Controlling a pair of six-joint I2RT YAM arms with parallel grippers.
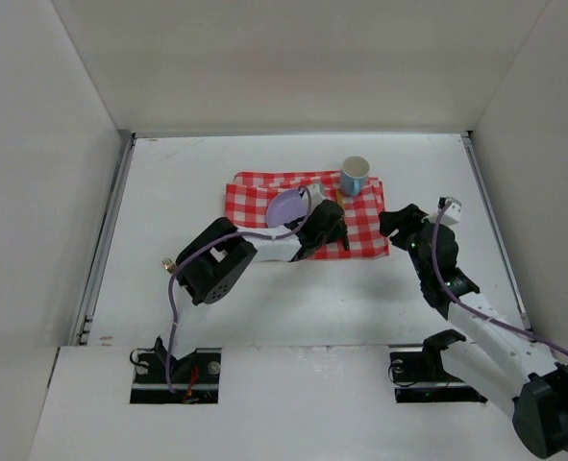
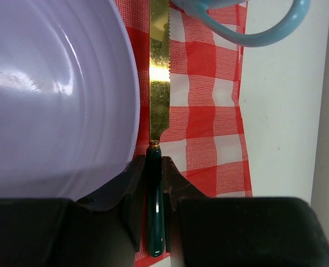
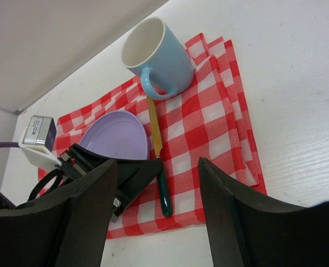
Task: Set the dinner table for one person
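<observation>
A knife with a gold blade (image 2: 159, 83) and a dark green handle (image 3: 164, 197) lies on the red-and-white checked cloth (image 1: 365, 229), between a lilac plate (image 1: 285, 206) and a light blue mug (image 1: 354, 176). My left gripper (image 2: 154, 167) is down on the cloth, its jaws closed against both sides of the green handle just behind the blade. The plate (image 2: 53, 94) fills the left of that view. My right gripper (image 1: 399, 223) is open and empty, hovering at the cloth's right edge. The cloth lies on the white dinner table (image 1: 264, 307).
The mug (image 3: 158, 53) stands upright at the cloth's far right corner, its handle (image 2: 253, 36) toward the knife tip. Thin metal rails (image 1: 106, 230) run along the table's sides. White walls enclose the table on three sides.
</observation>
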